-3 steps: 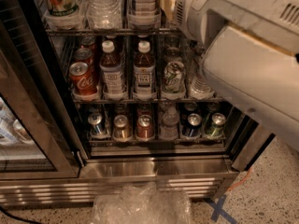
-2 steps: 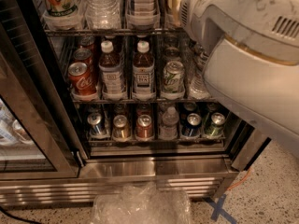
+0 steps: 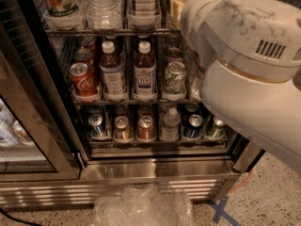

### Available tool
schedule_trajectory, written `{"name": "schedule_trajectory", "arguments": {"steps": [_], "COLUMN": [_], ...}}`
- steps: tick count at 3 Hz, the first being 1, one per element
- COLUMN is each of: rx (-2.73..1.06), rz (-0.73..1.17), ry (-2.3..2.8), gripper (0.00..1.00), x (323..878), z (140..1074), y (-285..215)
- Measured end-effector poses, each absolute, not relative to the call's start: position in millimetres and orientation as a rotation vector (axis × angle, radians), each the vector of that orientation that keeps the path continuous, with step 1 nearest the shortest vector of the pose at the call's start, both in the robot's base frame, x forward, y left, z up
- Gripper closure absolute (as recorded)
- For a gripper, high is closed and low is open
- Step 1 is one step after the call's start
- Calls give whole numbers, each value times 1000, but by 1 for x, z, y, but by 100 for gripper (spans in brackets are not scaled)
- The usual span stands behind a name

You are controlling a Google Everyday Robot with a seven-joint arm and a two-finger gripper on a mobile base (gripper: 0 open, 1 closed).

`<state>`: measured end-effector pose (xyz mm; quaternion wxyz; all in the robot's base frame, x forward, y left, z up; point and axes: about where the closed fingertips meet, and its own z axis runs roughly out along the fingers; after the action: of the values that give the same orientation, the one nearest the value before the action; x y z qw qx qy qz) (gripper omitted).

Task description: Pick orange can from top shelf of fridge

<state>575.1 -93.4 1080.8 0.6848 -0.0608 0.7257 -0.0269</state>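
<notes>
The fridge [image 3: 155, 171] stands open in front of me, with its lower wire racks in view. The orange can does not show in this view. The highest rack in view [image 3: 108, 31] holds clear water bottles [image 3: 102, 6] in plastic trays; I cannot tell whether it is the top shelf. My white arm [image 3: 244, 46] fills the right side and reaches up towards the upper right of the fridge. My gripper is near the top edge of the frame.
The middle rack holds a red Coca-Cola can [image 3: 83, 79], brown tea bottles [image 3: 144, 72] and a green-white can [image 3: 175, 78]. The bottom rack holds several small cans [image 3: 123, 128]. The glass door [image 3: 28, 126] at the left is shut. Crumpled clear plastic [image 3: 141, 208] lies on the floor.
My arm's big joint has turned and shifted slightly, so its vent slots now face the camera. The fridge contents have not moved.
</notes>
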Motion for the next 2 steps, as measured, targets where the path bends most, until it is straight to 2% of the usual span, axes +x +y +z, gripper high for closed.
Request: {"name": "schedule_trajectory", "arguments": {"steps": [2], "rx": [-155], "rz": [-49], "ry": [1635], "gripper": [31], "x": [583], "z": [1067], "y": [-87]}}
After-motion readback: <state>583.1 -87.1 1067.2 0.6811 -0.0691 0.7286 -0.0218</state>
